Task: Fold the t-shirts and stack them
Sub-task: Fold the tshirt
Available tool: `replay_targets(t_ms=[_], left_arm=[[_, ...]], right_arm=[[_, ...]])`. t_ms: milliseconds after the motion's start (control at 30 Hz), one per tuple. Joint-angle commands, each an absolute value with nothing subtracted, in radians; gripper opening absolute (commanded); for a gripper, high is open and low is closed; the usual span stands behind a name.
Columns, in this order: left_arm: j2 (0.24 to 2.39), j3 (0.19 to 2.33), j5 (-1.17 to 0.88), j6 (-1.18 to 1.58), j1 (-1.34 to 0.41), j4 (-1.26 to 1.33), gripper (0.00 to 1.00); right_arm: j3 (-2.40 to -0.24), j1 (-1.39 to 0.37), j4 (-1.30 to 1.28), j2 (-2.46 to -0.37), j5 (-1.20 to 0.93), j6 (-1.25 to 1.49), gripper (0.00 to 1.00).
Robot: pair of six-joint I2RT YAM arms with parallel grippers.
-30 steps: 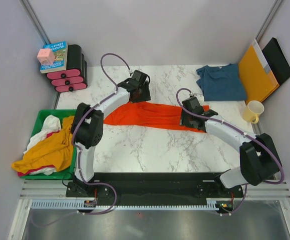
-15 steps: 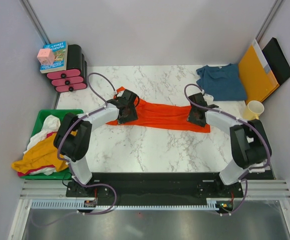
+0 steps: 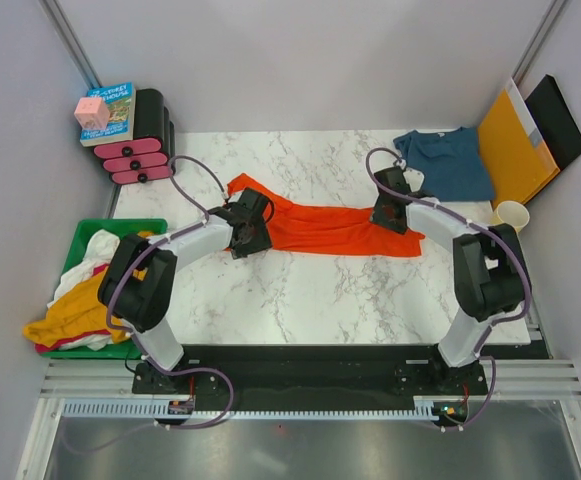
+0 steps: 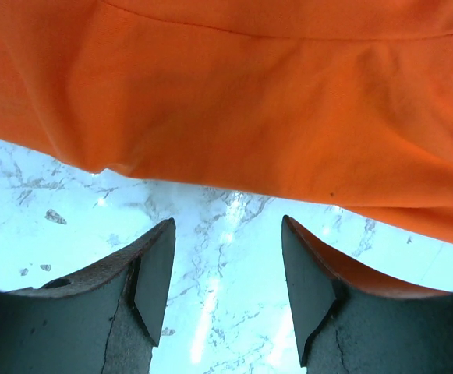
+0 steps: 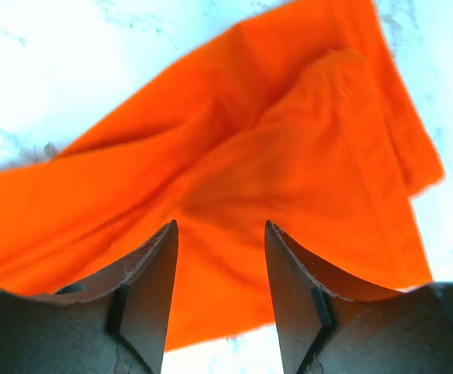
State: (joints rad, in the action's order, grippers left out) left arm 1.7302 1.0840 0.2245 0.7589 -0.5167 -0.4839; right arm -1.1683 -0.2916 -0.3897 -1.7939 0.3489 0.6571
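The left gripper (image 4: 226, 234) gapes open and empty over the bare marble table (image 4: 39, 210); the orange-red t-shirt (image 4: 288, 101) fills the upper frame just past its tips. The right gripper (image 5: 220, 234), likewise open and empty, hovers over that shirt's other end. The teal-blue t-shirt (image 3: 445, 165) lies upper right in the top view.

From above, my left gripper (image 3: 252, 225) and right gripper (image 3: 390, 208) each cover one end of the orange-red t-shirt (image 3: 320, 228). Both wrist views cut the shirt off at their edges, and the right one seems slightly blurred.
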Motion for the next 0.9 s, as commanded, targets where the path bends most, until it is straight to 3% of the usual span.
replay_targets(t_ms=[0,233,333,367,500,867], left_arm=[[1.643,1.081,0.23,0.792,-0.517,-0.465,0.64],[1.693,1.137,0.232,0.791,-0.517,-0.474,0.64],[1.709,1.138,0.224,0.796,-0.517,-0.477,0.64],[1.709,1.137,0.222,0.796,-0.517,-0.482,0.64],[1.684,1.112,0.227,0.804,-0.517,-0.483,0.64],[1.736,1.16,0.25,0.798,-0.491,-0.5,0.64]], right_arm=[[-1.158,-0.298,-0.414,-1.623,0.373,0.638,0.57],[-1.356,-0.281,-0.41,-1.836,0.388,0.603,0.55],[-1.416,-0.261,-0.41,-1.937,0.377,0.601,0.42],[-1.422,-0.258,-0.411,-1.954,0.371,0.601,0.31],[-1.373,-0.245,-0.396,-1.971,0.373,0.615,0.17],[-1.274,-0.238,-0.406,-1.99,0.367,0.635,0.21]])
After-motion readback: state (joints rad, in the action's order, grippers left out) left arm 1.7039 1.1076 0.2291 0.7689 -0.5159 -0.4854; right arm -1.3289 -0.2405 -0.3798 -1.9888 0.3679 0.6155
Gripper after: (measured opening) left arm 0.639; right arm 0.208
